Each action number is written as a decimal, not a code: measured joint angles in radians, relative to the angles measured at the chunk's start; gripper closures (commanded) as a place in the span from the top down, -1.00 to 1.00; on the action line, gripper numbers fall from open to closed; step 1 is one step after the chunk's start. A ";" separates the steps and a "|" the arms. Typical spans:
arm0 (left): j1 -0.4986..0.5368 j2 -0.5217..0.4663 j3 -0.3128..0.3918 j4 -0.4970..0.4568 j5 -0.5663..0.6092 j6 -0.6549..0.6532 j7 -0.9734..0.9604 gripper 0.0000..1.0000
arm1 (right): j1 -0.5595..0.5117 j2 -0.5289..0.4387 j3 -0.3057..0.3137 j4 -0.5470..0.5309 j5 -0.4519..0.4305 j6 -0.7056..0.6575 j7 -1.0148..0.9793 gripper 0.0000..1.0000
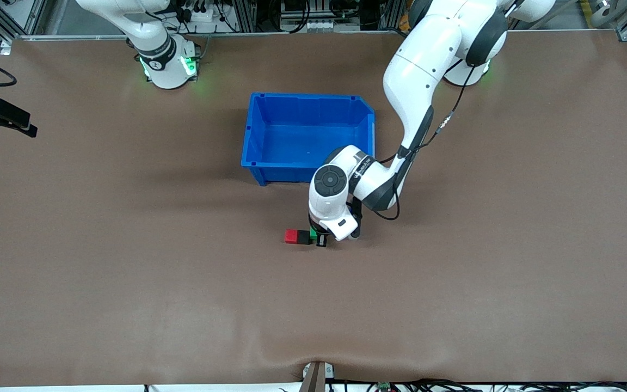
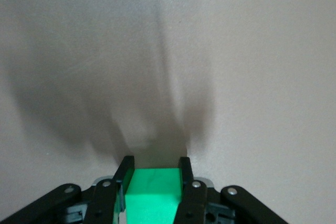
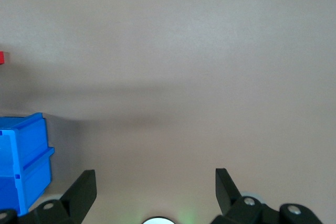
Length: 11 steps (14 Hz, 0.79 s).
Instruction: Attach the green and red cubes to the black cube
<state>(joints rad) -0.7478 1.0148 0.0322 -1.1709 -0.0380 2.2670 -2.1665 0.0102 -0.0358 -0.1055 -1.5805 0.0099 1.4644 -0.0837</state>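
On the brown table, nearer to the front camera than the bin, the red cube (image 1: 292,236) sits against the black cube (image 1: 304,238). The green cube (image 1: 313,233) is at the black cube's other face, toward the left arm's end, and seems to touch it. My left gripper (image 1: 319,237) is down at the table, shut on the green cube (image 2: 152,192), whose sides sit between the two black fingers (image 2: 127,169). The left wrist view hides the black and red cubes. My right gripper (image 3: 155,174) hangs open and empty above bare table, and the right arm waits.
A large blue bin (image 1: 308,163) stands mid-table, just farther from the front camera than the cubes; its corner (image 3: 23,156) shows in the right wrist view, with a sliver of the red cube (image 3: 1,57) at that view's edge. Brown table surface surrounds the cubes.
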 measured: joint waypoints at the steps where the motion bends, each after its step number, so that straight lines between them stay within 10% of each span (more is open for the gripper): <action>1: -0.002 0.000 0.000 0.001 0.000 -0.005 0.000 0.40 | 0.002 0.000 0.001 0.000 0.000 0.000 0.000 1.00; 2: -0.003 0.000 0.000 0.002 0.000 -0.010 0.000 0.99 | 0.002 0.000 0.001 0.000 0.000 0.000 0.000 1.00; 11: 0.031 -0.032 -0.006 0.027 0.000 -0.138 0.011 1.00 | 0.016 0.000 0.002 -0.001 0.000 -0.001 0.001 1.00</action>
<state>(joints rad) -0.7168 0.9833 0.0263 -1.1438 -0.0382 2.1288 -2.1554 0.0260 -0.0354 -0.1035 -1.5814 0.0100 1.4631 -0.0826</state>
